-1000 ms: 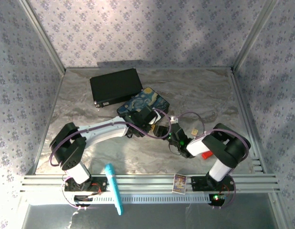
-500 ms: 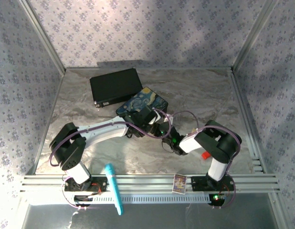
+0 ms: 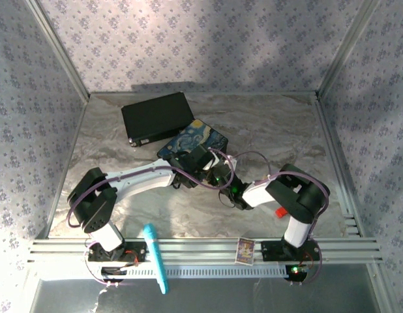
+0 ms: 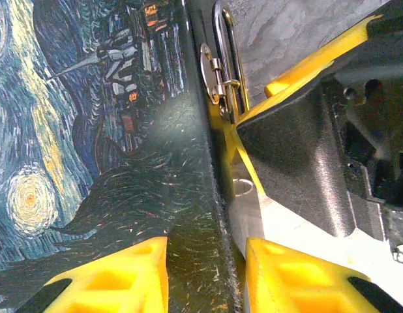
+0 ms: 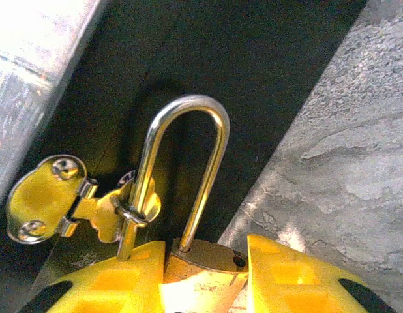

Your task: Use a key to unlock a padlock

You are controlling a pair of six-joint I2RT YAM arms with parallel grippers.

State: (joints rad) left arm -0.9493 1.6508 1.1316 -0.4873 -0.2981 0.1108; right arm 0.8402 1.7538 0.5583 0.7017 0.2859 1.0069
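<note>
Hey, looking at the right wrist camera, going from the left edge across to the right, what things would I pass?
Brass hasp plate → the padlock, its silver shackle arching up above the brass body → marbled table.

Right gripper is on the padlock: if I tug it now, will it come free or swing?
Probably not free: the padlock shackle threads the brass hasp on the painted box, so it should pivot, not lift. Its smooth metal body may slip in the right gripper.
</note>
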